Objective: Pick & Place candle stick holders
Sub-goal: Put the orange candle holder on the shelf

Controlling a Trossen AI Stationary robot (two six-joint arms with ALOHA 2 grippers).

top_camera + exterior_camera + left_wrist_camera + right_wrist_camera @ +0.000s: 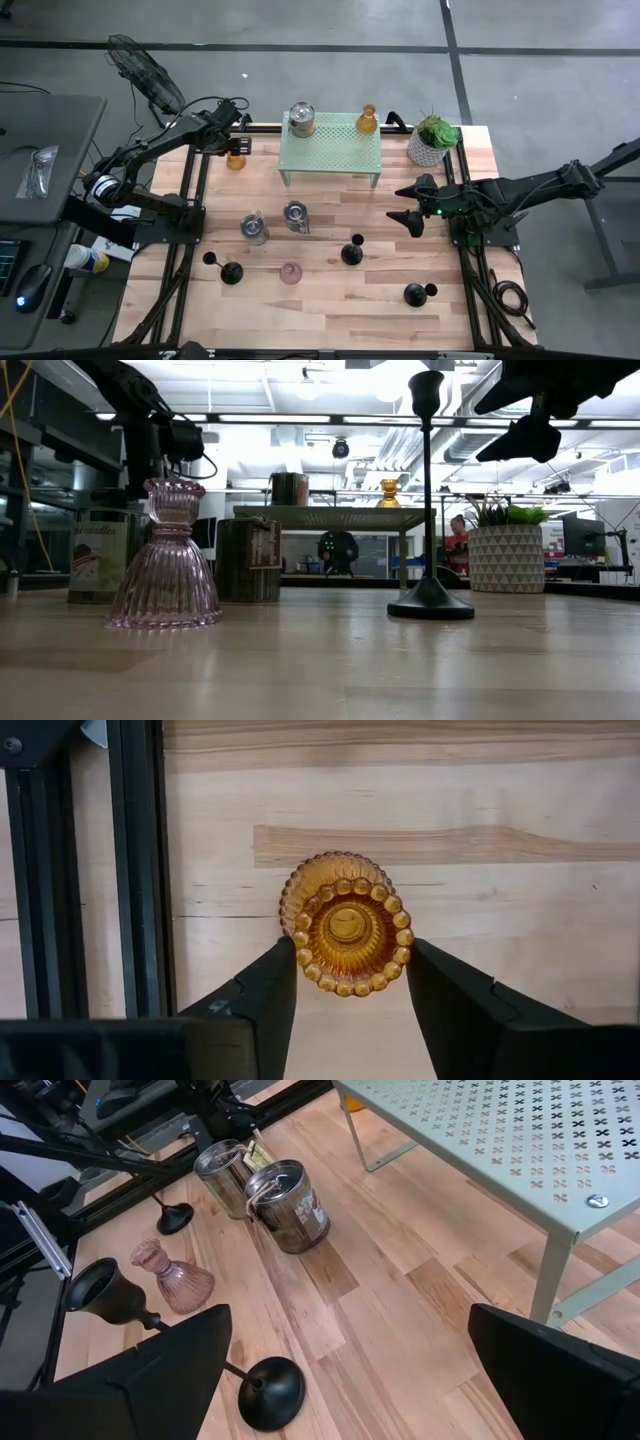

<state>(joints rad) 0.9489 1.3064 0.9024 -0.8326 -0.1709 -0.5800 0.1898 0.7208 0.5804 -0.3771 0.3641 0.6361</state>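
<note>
From my remote seat, the left gripper [350, 995] hangs over the far left corner of the worktop [330, 310], its fingers [255, 1005] at both sides of an amber glass holder [347, 923]; whether it is gripped yet, and whether it is off the wood, I cannot tell. To do this step well, I would keep the squeeze even on the beaded rim, lift straight up, and clear the black frame rail [135, 870] just beside it before swinging toward the pale green rack [331, 146], where a silver tin [301, 119] and a second amber holder [367, 121] already stand. The rack's near edge is the main thing in the way; the load must rise above it first. The right gripper [405, 219] waits at the worktop's right side, fingers spread wide and empty, near the potted plant [433, 138]. Still on the boards, well apart from one another: two silver tins [273, 222] at centre, three black stemmed sticks [351, 251], and a pink glass holder [290, 272] toward the front.
</note>
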